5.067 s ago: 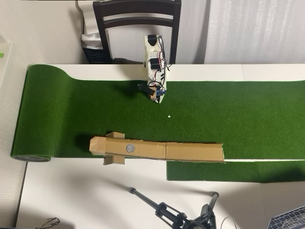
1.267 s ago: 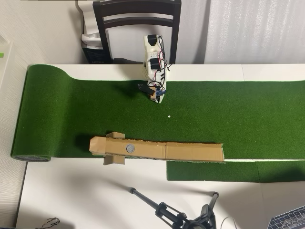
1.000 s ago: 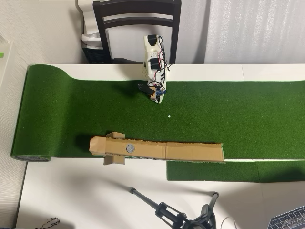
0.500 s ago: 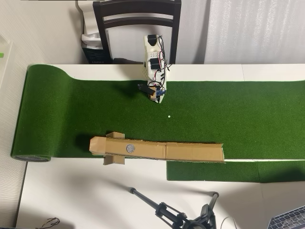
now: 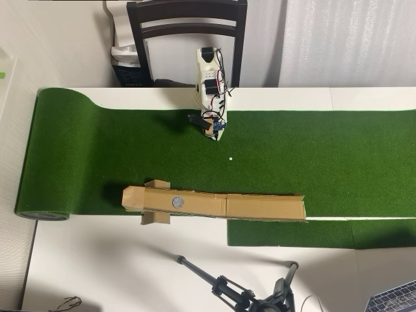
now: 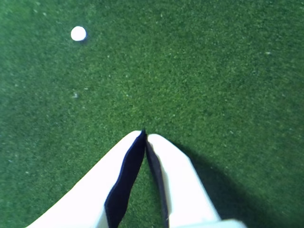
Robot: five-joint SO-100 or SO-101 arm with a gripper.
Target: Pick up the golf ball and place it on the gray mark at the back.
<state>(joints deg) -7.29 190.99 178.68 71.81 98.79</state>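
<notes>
The golf ball shows in both views. The gray mark [image 5: 177,202] is a small round spot on the long brown cardboard channel [image 5: 260,207] lying across the green turf. My gripper [image 5: 213,135] sits low over the turf at the foot of the folded white arm, well away from the channel. In the wrist view its two white fingertips [image 6: 145,134] meet with nothing between them, so it is shut and empty.
The white golf ball lies on the turf [image 5: 325,156] between the gripper and the channel; it also shows in the wrist view [image 6: 78,33]. A dark chair [image 5: 187,26] stands behind the arm. A black tripod [image 5: 240,292] lies on the white table.
</notes>
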